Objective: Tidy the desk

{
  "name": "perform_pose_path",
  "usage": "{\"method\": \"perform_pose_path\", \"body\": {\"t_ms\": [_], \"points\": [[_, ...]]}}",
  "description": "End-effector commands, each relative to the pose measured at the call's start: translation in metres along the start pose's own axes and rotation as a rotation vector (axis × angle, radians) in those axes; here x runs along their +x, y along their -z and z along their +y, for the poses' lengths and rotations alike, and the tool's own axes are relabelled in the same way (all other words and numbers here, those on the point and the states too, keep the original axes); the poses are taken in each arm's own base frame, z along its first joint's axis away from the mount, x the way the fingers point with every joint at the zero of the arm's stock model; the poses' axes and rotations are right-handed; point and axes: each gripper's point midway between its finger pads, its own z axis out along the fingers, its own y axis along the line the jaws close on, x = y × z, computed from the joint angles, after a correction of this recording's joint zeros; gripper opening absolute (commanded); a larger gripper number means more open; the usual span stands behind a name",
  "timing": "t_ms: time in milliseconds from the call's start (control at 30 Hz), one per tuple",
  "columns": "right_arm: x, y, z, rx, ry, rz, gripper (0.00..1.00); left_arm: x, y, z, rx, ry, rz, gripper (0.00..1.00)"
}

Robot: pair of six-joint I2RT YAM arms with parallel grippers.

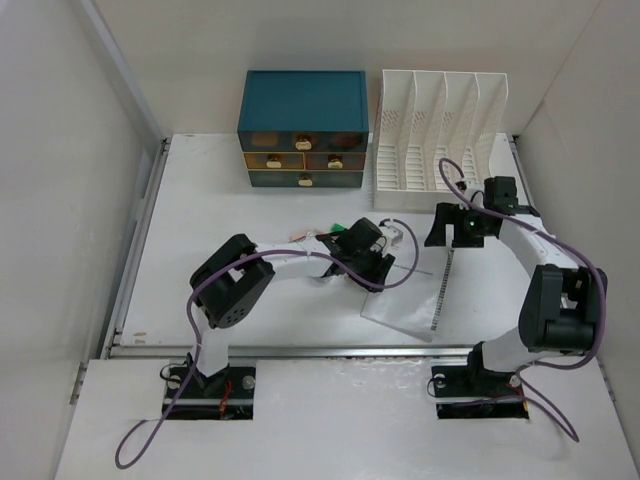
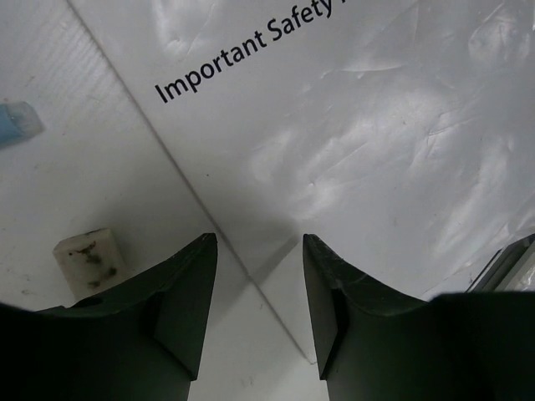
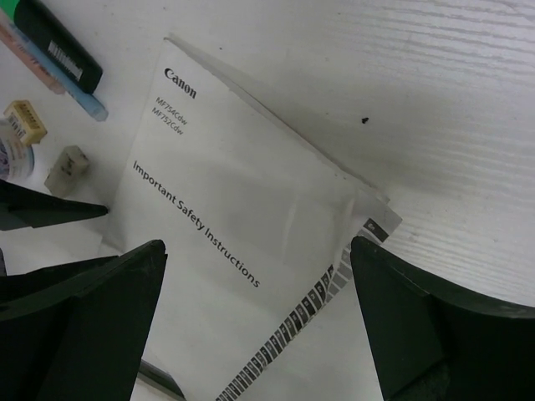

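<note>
— Tabletop (image 1: 200, 200), relative to the jaws?
— Beneath both. Left jaws stand apart over an edge of the Canon safety booklet (image 3: 234, 234); right jaws gape wide above it.

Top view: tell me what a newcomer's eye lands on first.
The teal drawer box and the white file rack stand side by side at the back of the desk. In the middle lies a Canon safety booklet with both arms bent toward it. The left hand is open over the booklet's edge, and the right hand is open wide above it.
</note>
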Motion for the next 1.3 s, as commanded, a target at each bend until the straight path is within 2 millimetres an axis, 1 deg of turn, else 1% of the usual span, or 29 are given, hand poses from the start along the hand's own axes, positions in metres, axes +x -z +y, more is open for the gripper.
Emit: {"method": "perform_pose_path", "body": {"t_ms": [0, 33, 67, 100, 167, 333, 400, 433, 500, 533, 567, 600, 733, 767, 800, 967, 1000, 1033, 1200, 1233, 1267], "points": [[-0.019, 0.009, -0.007, 0.023, -0.031, -0.049, 0.96, -0.021, 0.004, -0.014, 0.049, -0.021, -0.041, 0.43], [-0.017, 0.006, -0.01, 0.031, -0.049, -0.04, 0.96, -0.018, 0.001, -0.013, 0.046, -0.019, -0.033, 0.41], [-0.017, 0.008, -0.017, 0.063, -0.057, -0.042, 0.96, -0.018, 0.001, -0.015, 0.055, -0.01, -0.03, 0.41], [-0.015, 0.005, -0.02, 0.072, -0.076, -0.033, 0.96, -0.018, 0.001, -0.015, 0.056, -0.01, -0.03, 0.41], [-0.012, 0.003, -0.032, 0.093, -0.106, -0.02, 0.96, -0.018, 0.0, -0.016, 0.064, -0.01, -0.028, 0.41], [-0.005, -0.008, -0.035, 0.081, -0.145, 0.034, 0.96, -0.015, -0.003, -0.019, 0.086, -0.008, -0.013, 0.41], [0.0, -0.012, -0.04, 0.084, -0.164, 0.052, 0.96, -0.014, -0.002, -0.021, 0.096, -0.008, -0.01, 0.41], [-0.003, -0.011, -0.038, 0.075, -0.163, 0.05, 0.96, -0.014, -0.002, -0.022, 0.105, -0.008, -0.008, 0.41], [0.004, -0.019, -0.042, 0.074, -0.179, 0.081, 0.96, -0.014, -0.002, -0.022, 0.105, -0.008, -0.008, 0.41], [0.008, -0.02, -0.04, 0.06, -0.188, 0.097, 0.96, -0.014, -0.002, -0.022, 0.105, -0.008, -0.008, 0.41], [0.004, -0.02, -0.038, 0.047, -0.174, 0.088, 0.96, -0.014, -0.002, -0.022, 0.105, -0.008, -0.008, 0.41], [0.007, -0.023, -0.04, 0.046, -0.181, 0.102, 0.96, -0.014, -0.002, -0.022, 0.105, -0.008, -0.008, 0.41], [0.008, -0.025, -0.039, 0.037, -0.186, 0.109, 0.96, -0.011, -0.005, -0.021, 0.103, -0.006, 0.001, 0.41], [0.008, -0.025, -0.039, 0.037, -0.186, 0.109, 0.96, -0.015, -0.004, -0.022, 0.105, -0.008, -0.008, 0.41], [0.008, -0.025, -0.039, 0.037, -0.186, 0.109, 0.96, -0.015, -0.004, -0.022, 0.105, -0.008, -0.008, 0.41], [0.022, -0.034, -0.039, 0.012, -0.21, 0.166, 0.91, -0.009, -0.009, -0.021, 0.11, -0.004, 0.012, 0.41], [0.022, -0.034, -0.038, 0.003, -0.211, 0.166, 0.91, -0.012, -0.008, -0.024, 0.122, -0.006, 0.006, 0.41], [0.022, -0.034, -0.038, 0.002, -0.211, 0.166, 0.89, -0.012, -0.008, -0.024, 0.122, -0.006, 0.006, 0.41], [0.023, -0.036, -0.037, -0.007, -0.217, 0.173, 0.88, -0.012, -0.008, -0.026, 0.131, -0.006, 0.008, 0.4], [0.023, -0.036, -0.037, -0.007, -0.217, 0.173, 0.88, -0.009, -0.011, -0.024, 0.129, -0.004, 0.017, 0.39], [0.025, -0.038, -0.038, -0.008, -0.221, 0.181, 0.86, -0.013, -0.01, -0.025, 0.131, -0.006, 0.008, 0.39]]}}
